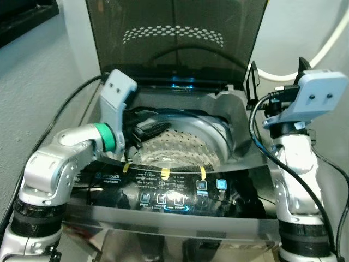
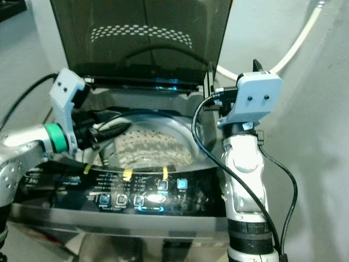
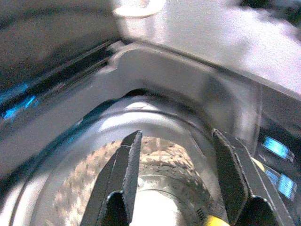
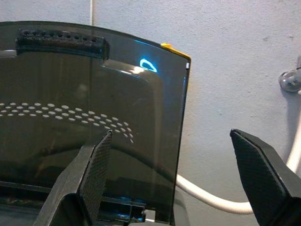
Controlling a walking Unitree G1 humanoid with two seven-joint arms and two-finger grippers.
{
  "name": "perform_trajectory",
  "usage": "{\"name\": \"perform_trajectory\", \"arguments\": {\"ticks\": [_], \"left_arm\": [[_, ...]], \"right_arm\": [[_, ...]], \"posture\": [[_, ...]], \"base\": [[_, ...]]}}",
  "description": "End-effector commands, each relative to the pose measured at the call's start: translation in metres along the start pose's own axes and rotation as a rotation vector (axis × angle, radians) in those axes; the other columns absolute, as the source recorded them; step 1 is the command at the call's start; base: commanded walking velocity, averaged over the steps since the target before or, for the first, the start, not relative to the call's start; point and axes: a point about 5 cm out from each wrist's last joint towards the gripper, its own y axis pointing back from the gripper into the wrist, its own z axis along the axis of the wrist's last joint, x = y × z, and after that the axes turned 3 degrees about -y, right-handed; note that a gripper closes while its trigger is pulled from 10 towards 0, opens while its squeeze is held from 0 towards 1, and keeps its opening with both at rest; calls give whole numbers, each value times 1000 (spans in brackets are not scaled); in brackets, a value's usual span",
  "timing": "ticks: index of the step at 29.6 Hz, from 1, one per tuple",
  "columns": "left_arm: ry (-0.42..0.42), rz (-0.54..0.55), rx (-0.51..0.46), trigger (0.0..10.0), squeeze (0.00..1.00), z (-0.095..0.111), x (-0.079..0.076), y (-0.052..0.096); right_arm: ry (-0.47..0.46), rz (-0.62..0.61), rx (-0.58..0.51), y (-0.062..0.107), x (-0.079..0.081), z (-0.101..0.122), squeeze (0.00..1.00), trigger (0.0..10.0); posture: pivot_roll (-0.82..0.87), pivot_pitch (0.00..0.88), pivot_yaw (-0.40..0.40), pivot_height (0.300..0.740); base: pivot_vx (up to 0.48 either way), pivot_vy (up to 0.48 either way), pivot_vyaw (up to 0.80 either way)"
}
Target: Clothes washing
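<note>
A top-loading washing machine stands in front of me with its dark tinted lid (image 1: 174, 38) raised upright. Its perforated steel drum (image 1: 180, 144) shows bare metal inside. My left gripper (image 1: 147, 130) reaches over the left rim into the drum opening. In the left wrist view this gripper (image 3: 176, 141) is open, with nothing between its fingers, above the drum wall (image 3: 155, 157). My right gripper (image 1: 252, 82) is raised at the machine's back right corner. It points at the lid's edge (image 4: 181, 117) and is open (image 4: 171, 136) and empty.
The glossy control panel (image 1: 174, 194), lit with blue icons and marked with yellow tape (image 1: 164, 173), runs along the near edge. A white hose (image 1: 327, 46) curves along the wall behind on the right, below a tap (image 4: 288, 80). Black cables hang along both arms.
</note>
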Motion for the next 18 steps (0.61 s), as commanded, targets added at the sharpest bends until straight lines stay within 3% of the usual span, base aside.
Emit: {"name": "perform_trajectory", "arguments": {"ticks": [1,2,4,6,9,11,12,13,14,15,16,18], "left_arm": [[-80,-81,-5,10000,0,0,-11,0],[-213,-85,48,10000,0,-9,-13,1],[-369,-85,137,10000,0,-21,-16,0],[-419,-84,127,10000,0,-26,-22,-5],[-404,-80,103,10000,0,-24,-28,-9],[-363,-12,64,10000,0,-19,-24,-14],[-350,139,53,10000,0,-16,-8,-18],[-276,354,25,10000,0,-12,17,-18],[-276,354,25,10000,0,-12,17,-18],[-216,495,11,10000,0,-11,33,-16],[-179,568,-47,10000,0,-7,42,-15],[-259,569,-165,10000,0,10,38,-16]], "right_arm": [[-13,10,20,1,2,-4,0,10000],[-19,18,24,1,4,-4,0,10000],[-28,30,29,2,7,-5,0,10000],[-36,40,36,2,9,-7,0,10000],[-43,48,40,3,11,-8,0,10000],[-51,55,40,2,14,-8,0,10000],[-54,58,41,2,16,-9,0,10000],[-56,62,42,3,17,-9,0,10000],[-56,62,42,3,17,-9,0,10000],[-57,65,44,3,17,-9,0,10000],[-58,67,45,4,18,-10,0,10000],[-56,67,50,5,17,-10,0,10000]], "posture": [[94,22,88,740],[114,27,72,740],[118,28,69,740],[118,28,69,740],[118,28,69,740],[124,20,65,740],[124,20,65,740],[112,10,63,740],[112,10,63,740],[112,10,63,740],[106,6,65,740],[99,4,60,740]], "base": [[0,0,0],[0,0,0],[0,0,0],[0,0,0],[0,0,0],[0,0,0],[0,0,0],[0,0,0],[0,0,0],[0,0,0],[0,0,0],[0,0,0]]}}
